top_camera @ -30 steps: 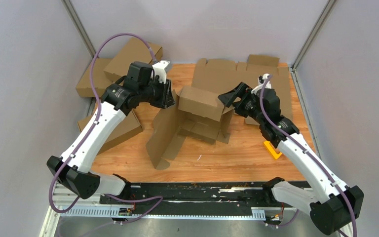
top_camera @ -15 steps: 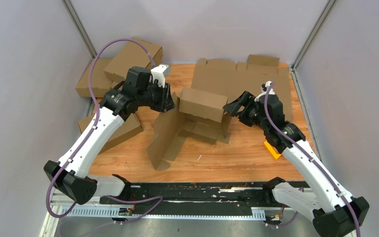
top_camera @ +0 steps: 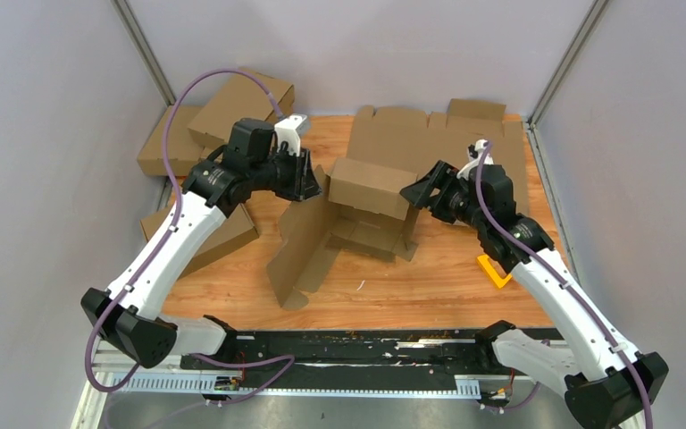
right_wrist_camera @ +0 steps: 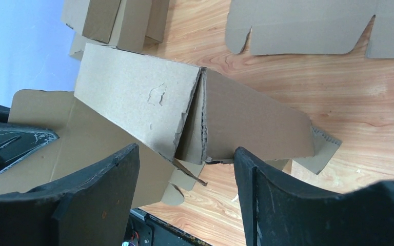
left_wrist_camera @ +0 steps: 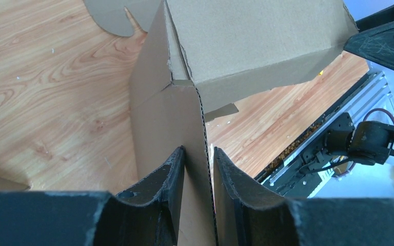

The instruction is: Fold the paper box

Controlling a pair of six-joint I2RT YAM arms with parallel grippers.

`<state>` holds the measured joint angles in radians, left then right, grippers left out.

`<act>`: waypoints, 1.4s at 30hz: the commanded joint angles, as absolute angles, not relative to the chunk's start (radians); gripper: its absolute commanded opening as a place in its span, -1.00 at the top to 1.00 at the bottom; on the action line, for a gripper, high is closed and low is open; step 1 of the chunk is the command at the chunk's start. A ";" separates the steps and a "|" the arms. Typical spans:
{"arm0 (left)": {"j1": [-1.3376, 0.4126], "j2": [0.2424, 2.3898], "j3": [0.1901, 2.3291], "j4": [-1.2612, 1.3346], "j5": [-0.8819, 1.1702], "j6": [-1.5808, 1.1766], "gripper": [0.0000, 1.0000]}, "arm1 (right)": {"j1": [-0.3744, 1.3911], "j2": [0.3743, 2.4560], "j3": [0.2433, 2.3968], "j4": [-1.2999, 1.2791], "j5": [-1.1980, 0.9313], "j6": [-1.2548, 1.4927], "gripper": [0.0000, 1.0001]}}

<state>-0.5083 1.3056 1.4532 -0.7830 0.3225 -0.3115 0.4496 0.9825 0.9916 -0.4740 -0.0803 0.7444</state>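
The paper box (top_camera: 357, 183) stands half folded in the middle of the wooden table, with a long flap (top_camera: 299, 241) hanging toward the near edge. My left gripper (top_camera: 309, 185) is shut on the box's upright left wall. In the left wrist view (left_wrist_camera: 199, 151) both fingers pinch that wall's corrugated edge, and the box's back panel (left_wrist_camera: 256, 46) rises beyond. My right gripper (top_camera: 411, 190) is open at the box's right end. In the right wrist view (right_wrist_camera: 184, 151) its jaws stand wide apart, just short of the box corner (right_wrist_camera: 200, 118), holding nothing.
Flat die-cut cardboard sheets (top_camera: 438, 134) lie at the back right. Folded brown boxes are stacked at the back left (top_camera: 232, 103), and another lies beside the left arm (top_camera: 223, 234). An orange object (top_camera: 493, 271) lies near the right arm. Grey walls enclose the table.
My right gripper drew back from the box's right end, then came in close to it again, still open. My left gripper stayed shut on the left wall and shifted only slightly.
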 commanded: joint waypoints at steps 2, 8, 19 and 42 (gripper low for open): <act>-0.512 1.317 1.515 -0.794 0.351 -0.309 0.32 | 0.454 0.985 1.060 -0.442 -0.141 0.724 -0.35; -0.512 1.310 1.509 -0.790 0.368 -0.309 0.39 | 0.453 1.025 1.053 -0.396 -0.238 0.789 -0.29; -0.512 1.363 1.560 -0.805 0.315 -0.222 -0.09 | 0.454 1.069 1.052 -0.381 -0.206 0.779 -0.19; -0.512 1.592 1.785 -0.791 0.342 0.126 -1.00 | 0.454 1.133 1.093 -0.362 -0.195 0.753 -0.18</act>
<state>-0.5091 1.5459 1.7023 -0.7807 0.3077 0.1036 0.4496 1.1316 1.0412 -0.3985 -0.1963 0.7643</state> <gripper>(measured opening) 0.997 0.592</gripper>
